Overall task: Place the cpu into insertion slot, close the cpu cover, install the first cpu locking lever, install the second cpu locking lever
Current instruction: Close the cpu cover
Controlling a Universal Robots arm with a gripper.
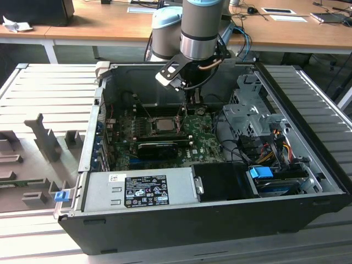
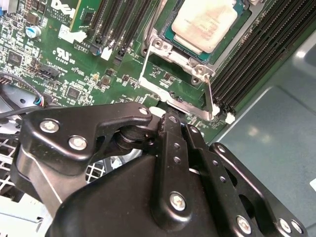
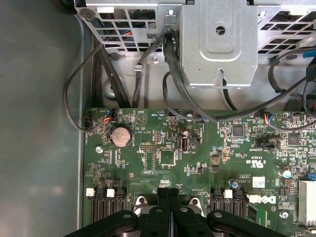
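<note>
The arm (image 1: 201,27) came steeply down with its wrist near vertical. The gripper (image 1: 191,104) stood just beside the insertion slot (image 1: 163,125), on the exterior view's right of it, fingers (image 3: 163,202) pressed together, tips low at the slot's rim.

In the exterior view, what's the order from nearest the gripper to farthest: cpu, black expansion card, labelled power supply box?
1. cpu, beside the gripper.
2. black expansion card, just past the cpu, nearer the camera.
3. power supply box, at the case's near wall.
</note>
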